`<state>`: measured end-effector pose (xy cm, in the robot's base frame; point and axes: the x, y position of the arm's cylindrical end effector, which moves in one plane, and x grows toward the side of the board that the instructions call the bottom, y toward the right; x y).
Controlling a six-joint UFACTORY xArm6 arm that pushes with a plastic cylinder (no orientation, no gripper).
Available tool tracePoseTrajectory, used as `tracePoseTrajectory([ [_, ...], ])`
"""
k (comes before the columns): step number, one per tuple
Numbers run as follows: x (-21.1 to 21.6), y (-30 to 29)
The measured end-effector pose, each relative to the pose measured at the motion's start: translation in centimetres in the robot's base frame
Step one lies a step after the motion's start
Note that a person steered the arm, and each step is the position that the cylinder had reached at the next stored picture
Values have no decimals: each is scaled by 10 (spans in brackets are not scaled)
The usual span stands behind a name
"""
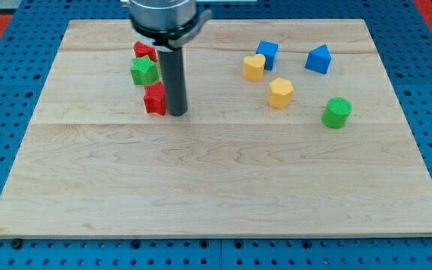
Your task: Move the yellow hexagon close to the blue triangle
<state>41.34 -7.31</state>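
Tip (177, 113): bare rod, holding nothing, touching red block (154, 99).
Hexagon (280, 93): 3 o'clock, well apart.
Triangle (319, 59): 1 o'clock of hexagon.
Approach: circle to hexagon's 7 o'clock, push slowly.

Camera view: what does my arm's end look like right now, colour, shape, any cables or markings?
Only the lowest part shows. A wide, round metallic-grey housing with a dark underside enters at the view's top. From it a straight, smooth, dark grey cylindrical rod runs down to my tip, which is blunt. No cables, labels or markings are visible; the rest of the arm is out of frame.
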Motion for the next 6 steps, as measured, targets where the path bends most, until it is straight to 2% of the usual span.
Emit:
tracePoseTrajectory([
  [2,-16,-6],
  [4,1,105],
  [5,-11,166],
  [6,-16,202],
])
